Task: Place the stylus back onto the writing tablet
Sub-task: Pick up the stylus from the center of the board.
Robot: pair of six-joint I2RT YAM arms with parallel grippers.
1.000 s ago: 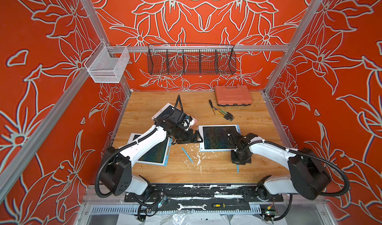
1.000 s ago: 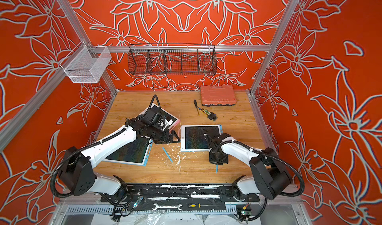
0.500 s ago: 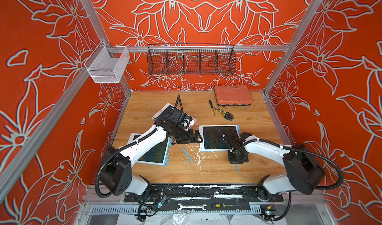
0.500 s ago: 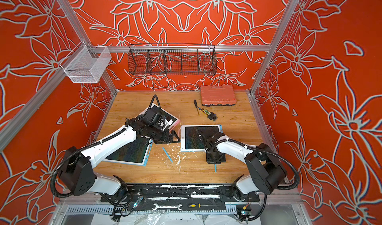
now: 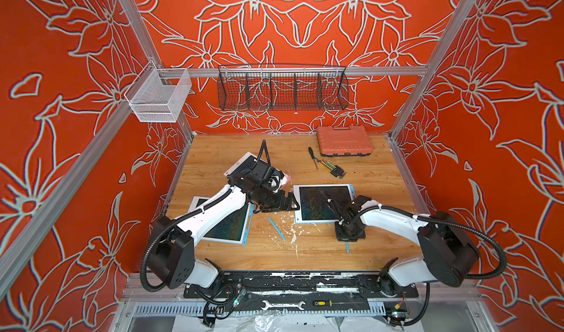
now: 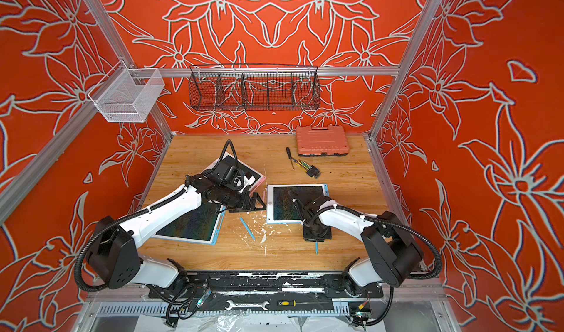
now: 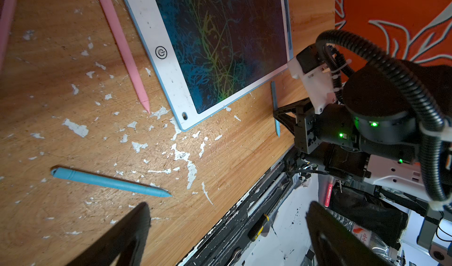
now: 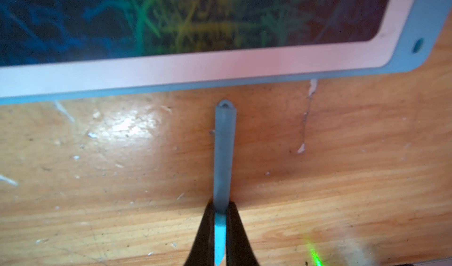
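In both top views the right gripper (image 5: 349,235) is pinching a slim blue plastic stylus (image 5: 347,248) low over the scratched wooden table (image 5: 381,175), just beside the near edge of the white-framed, blue-edged writing tablet (image 5: 326,203); I judge the lift is just beginning, so it should be raising the pen level and carrying it over the frame onto the dark screen without snagging the rim. The left gripper (image 6: 248,204) is hanging wide open and empty beside that tablet's corner, clear of the approach. In the left wrist view a pink stylus (image 7: 122,44) and a second blue stylus (image 7: 110,182) are lying loose nearby. In the right wrist view the fingers (image 8: 236,238) are clamping the stylus near its tip, its blunt end pointing at the tablet frame.
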